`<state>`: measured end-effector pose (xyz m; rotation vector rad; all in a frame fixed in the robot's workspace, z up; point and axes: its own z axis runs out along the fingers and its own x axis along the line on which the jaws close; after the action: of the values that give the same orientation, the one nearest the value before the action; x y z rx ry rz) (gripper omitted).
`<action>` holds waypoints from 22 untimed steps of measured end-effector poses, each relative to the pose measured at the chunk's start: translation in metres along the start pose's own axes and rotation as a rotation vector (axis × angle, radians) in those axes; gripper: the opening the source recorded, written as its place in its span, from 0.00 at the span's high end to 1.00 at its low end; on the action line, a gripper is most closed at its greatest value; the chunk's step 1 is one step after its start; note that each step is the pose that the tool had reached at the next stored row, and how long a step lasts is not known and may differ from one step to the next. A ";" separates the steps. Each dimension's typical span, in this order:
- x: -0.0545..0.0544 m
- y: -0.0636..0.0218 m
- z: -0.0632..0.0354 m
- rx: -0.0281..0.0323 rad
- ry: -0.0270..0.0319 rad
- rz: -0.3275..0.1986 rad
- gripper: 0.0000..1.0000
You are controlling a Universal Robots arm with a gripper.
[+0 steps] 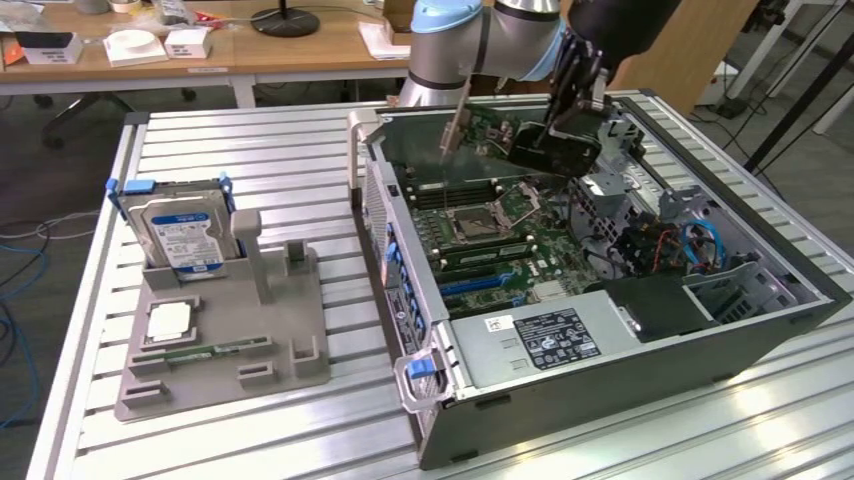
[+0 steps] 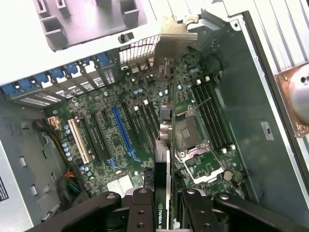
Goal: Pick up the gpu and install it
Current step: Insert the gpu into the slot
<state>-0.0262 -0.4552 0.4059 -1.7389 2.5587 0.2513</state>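
Now, in the exterior view, I see the arm [image 1: 467, 40] reaching over the open computer case [image 1: 747, 330], which lies on the table [image 1: 267, 140]. The gripper [image 1: 567, 122] is pinching the gpu [image 1: 527, 150] and holds it in the air above the motherboard [image 1: 494, 250], close to the far wall of the case. The card is tilted, and I see no part of it touching the board. On the exterior view's left stands the grey holder [image 1: 267, 340] with the hard drive [image 1: 184, 235] upright in it; the place beside the drive is empty.

In the wrist view, I look down along the gpu [image 2: 163, 164] edge-on. The gripper [image 2: 164, 205] has one finger on each side of the card and is closed on it. The silver bracket [image 2: 166, 48] points toward the slotted rear wall of the case. The card hangs over the region between the blue slot [image 2: 123, 133] and the processor socket [image 2: 188, 133].

My judgement: the pick-up is done, and the installation is not. The card is carried over the board but is not seated in any slot.

Some things I cannot make out. The contact edge of the card is hidden behind the card itself, so I cannot tell which slot it is lined up with, or how high it hangs over the board. The parts of the gripper behind the fingertips are partly cut off by the edge of the wrist picture.
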 end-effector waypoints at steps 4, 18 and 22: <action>-0.001 -0.0033 0.0015 -0.0024 0.0024 -0.021 0.74; -0.002 -0.0093 0.0082 0.0045 0.0092 -0.097 0.74; -0.002 -0.0094 0.0097 0.0114 0.0079 -0.098 0.74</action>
<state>-0.0173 -0.4552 0.3956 -1.8583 2.4660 0.2261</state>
